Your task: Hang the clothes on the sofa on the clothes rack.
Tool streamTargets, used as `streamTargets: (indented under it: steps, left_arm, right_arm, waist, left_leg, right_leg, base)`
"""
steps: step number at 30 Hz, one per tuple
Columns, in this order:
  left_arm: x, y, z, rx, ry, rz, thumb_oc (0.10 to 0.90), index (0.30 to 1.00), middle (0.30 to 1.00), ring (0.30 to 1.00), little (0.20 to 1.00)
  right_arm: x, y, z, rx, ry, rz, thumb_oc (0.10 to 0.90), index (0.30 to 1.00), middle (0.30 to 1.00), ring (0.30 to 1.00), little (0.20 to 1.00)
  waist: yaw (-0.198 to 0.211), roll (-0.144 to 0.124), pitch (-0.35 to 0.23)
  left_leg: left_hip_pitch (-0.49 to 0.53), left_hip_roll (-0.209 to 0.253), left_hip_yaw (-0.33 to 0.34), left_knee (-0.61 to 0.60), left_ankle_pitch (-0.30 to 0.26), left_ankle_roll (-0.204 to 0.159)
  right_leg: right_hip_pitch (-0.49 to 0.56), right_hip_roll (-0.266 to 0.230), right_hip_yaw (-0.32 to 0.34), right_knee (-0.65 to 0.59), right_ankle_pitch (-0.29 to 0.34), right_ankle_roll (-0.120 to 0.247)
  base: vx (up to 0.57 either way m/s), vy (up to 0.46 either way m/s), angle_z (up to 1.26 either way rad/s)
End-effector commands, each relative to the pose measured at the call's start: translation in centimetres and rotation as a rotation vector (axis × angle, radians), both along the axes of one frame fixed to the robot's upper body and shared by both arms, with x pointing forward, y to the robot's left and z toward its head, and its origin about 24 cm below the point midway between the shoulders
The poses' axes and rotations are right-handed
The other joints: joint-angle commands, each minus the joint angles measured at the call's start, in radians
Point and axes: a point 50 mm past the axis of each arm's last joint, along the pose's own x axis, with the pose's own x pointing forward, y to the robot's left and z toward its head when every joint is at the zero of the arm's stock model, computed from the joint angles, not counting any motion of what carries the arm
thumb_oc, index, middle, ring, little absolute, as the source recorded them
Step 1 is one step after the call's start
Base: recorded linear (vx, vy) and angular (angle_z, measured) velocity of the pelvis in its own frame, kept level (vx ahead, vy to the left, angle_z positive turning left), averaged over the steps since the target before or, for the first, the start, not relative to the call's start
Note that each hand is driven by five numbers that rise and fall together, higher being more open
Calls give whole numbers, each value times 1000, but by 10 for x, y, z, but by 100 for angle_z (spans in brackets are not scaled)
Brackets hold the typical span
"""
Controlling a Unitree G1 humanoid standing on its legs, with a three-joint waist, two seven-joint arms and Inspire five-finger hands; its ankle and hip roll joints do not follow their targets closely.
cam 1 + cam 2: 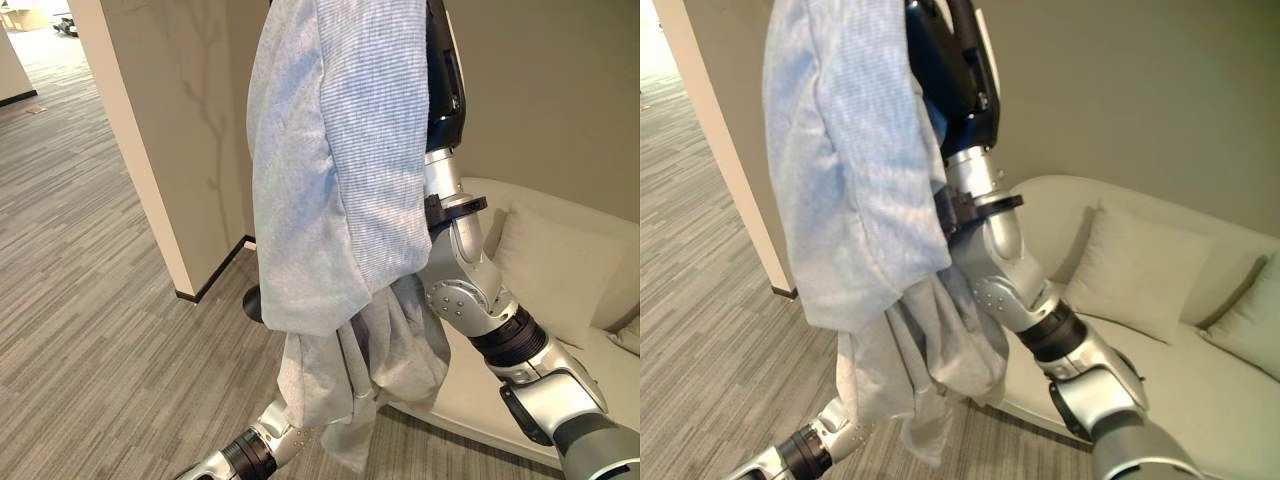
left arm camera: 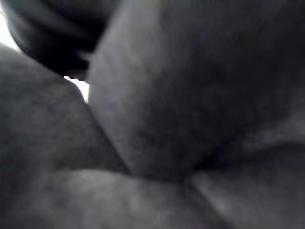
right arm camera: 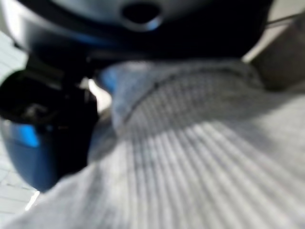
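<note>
Grey plank floor on the left, beige wall behind, a wall corner with dark skirting in the middle distance. On the right, a cream sofa with two pale cushions leaning against its back; no clothes visible on the part of the seat in view.

Lifted high in front of the camera: a pale grey garment, finely striped on one panel, draped over the raised right arm and hanging down in loose folds well clear of the sofa. Right hand up at the top, dark and mostly wrapped by the cloth; from its wrist view, ribbed fabric lying right against the hand, but whether the fingers are curled round it or straight: cannot tell. Left hand buried under the lower folds near the bottom; its wrist view just dark cloth pressed close, so fingers there also impossible to read.

As a judgement: pickup from the sofa done, garment off the seat and carried. Still to do: reaching a clothes rack, none to be seen here, and putting the garment over it. Roughly the middle of the job, with the hanging itself not yet begun
</note>
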Motion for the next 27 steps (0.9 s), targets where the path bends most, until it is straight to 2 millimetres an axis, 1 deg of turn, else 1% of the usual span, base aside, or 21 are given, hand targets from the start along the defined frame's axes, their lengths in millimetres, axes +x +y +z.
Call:
streamTargets:
  steps: [1,4,5,6,7,8,9,10,11,13,14,15,17,18,19,20,22,23,25,27]
  left_arm:
    - [14,-10,35,-141,-124,70,400,300,300,300,300]
    - [18,8,35,-133,-140,159,400,300,300,300,300]
    - [18,8,35,-133,-140,159,400,300,300,300,300]
    - [20,16,36,-133,-147,195,400,300,300,300,300]
    - [23,32,38,-141,-155,277,400,300,300,300,300]
    - [23,32,37,-141,-154,277,400,300,300,300,300]
    - [25,55,41,-149,-177,379,400,300,300,300,300]
    - [26,68,45,-143,-204,435,400,300,300,300,300]
    - [26,68,45,-143,-203,435,400,300,300,300,300]
    - [26,97,56,-96,-287,557,400,300,300,300,300]
    - [25,117,65,-48,-359,645,400,300,300,300,300]
    - [24,128,73,-6,-418,691,400,300,300,300,300]
    - [22,148,91,113,-555,772,400,300,300,300,300]
    - [20,160,103,197,-646,818,400,300,300,300,300]
    - [20,160,103,199,-647,819,400,300,300,300,300]
    - [17,180,127,350,-813,917,400,300,300,300,300]
    - [14,196,143,503,-936,1017,400,300,300,300,300]
    - [9,220,170,726,-1119,1154,400,300,300,300,300]
    - [5,228,189,844,-1231,1210,400,300,300,300,300]
    - [4,231,196,884,-1275,1243,400,300,300,300,300]
  right_arm:
    - [-20,-36,46,205,-235,-81,400,300,300,300,300]
    - [-21,-51,37,203,-230,-146,400,300,300,300,300]
    - [-21,-51,37,203,-230,-146,400,300,300,300,300]
    - [-22,-55,35,197,-234,-161,400,300,300,300,300]
    - [-23,-63,29,174,-226,-195,400,300,300,300,300]
    - [-23,-63,28,174,-225,-195,400,300,300,300,300]
    - [-25,-73,21,136,-216,-235,400,300,300,300,300]
    - [-26,-78,17,112,-215,-257,400,300,300,300,300]
    - [-26,-78,17,112,-215,-257,400,300,300,300,300]
    - [-29,-86,12,34,-220,-292,400,300,300,300,300]
    - [-31,-91,11,-36,-233,-311,400,300,300,300,300]
    - [-33,-93,9,-84,-235,-317,400,300,300,300,300]
    - [-35,-96,8,-171,-250,-329,400,300,300,300,300]
    - [-36,-99,9,-226,-261,-345,400,300,300,300,300]
    - [-36,-99,9,-226,-261,-345,400,300,300,300,300]
    - [-37,-103,6,-315,-263,-358,400,300,300,300,300]
    - [-37,-108,4,-390,-269,-384,400,300,300,300,300]
    - [-38,-114,0,-467,-274,-415,400,300,300,300,300]
    - [-40,-120,-3,-495,-275,-458,400,300,300,300,300]
    - [-42,-123,-4,-515,-286,-489,400,300,300,300,300]
  waist:
    - [21,-15,-97]
    - [25,-13,-97]
    - [25,-13,-97]
    - [26,-12,-96]
    - [27,-10,-96]
    - [27,-10,-98]
    - [27,-6,-99]
    - [27,-5,-100]
    - [27,-5,-100]
    - [30,-4,-102]
    - [32,-3,-102]
    - [33,-3,-103]
    - [33,0,-104]
    - [33,1,-106]
    - [33,2,-105]
    - [33,5,-108]
    - [29,10,-109]
    - [28,18,-114]
    - [27,25,-116]
    - [27,24,-118]
  left_leg:
    - [25,18,32,7,-118,45]
    - [26,19,30,7,-119,44]
    - [26,19,30,7,-119,44]
    - [26,20,30,7,-119,44]
    - [27,19,30,7,-118,44]
    - [27,20,30,7,-118,43]
    - [27,20,30,7,-117,43]
    - [26,20,30,7,-117,42]
    - [26,20,30,7,-117,42]
    - [26,20,30,7,-117,40]
    - [25,20,31,7,-116,38]
    - [25,19,31,6,-116,37]
    - [24,19,31,6,-117,35]
    - [22,18,31,7,-117,34]
    - [22,18,31,7,-118,34]
    - [23,19,33,5,-119,32]
    - [24,17,35,6,-123,32]
    - [24,14,38,6,-129,32]
    - [22,10,35,7,-133,34]
    - [20,5,33,8,-138,38]
  right_leg:
    - [-55,17,62,90,-79,-16]
    - [-52,19,61,87,-79,-16]
    - [-52,19,61,87,-79,-16]
    - [-52,19,62,87,-79,-16]
    - [-51,20,60,85,-79,-16]
    - [-51,20,60,85,-79,-16]
    - [-51,20,59,83,-79,-16]
    - [-52,20,58,83,-79,-16]
    - [-52,20,58,83,-79,-16]
    - [-50,20,56,80,-79,-16]
    - [-50,19,54,79,-78,-15]
    - [-49,18,53,78,-77,-15]
    - [-50,17,50,76,-76,-13]
    - [-50,17,49,75,-75,-12]
    - [-49,17,49,75,-75,-11]
    - [-51,14,47,73,-73,-9]
    - [-51,11,46,74,-72,-5]
    - [-51,5,42,73,-70,2]
    - [-54,1,40,76,-68,8]
    - [-57,-5,39,78,-67,14]
  base:
    - [35,-19,-1]
    - [11,-6,0]
    - [0,0,0]
    - [0,0,0]
    - [0,0,0]
    - [0,0,0]
    - [0,0,0]
    - [0,0,0]
    - [0,0,0]
    - [0,0,0]
    - [0,0,0]
    - [0,0,0]
    - [0,0,0]
    - [0,0,0]
    - [0,0,0]
    - [0,0,0]
    - [21,58,2]
    - [30,81,2]
    - [25,89,3]
    - [16,73,3]
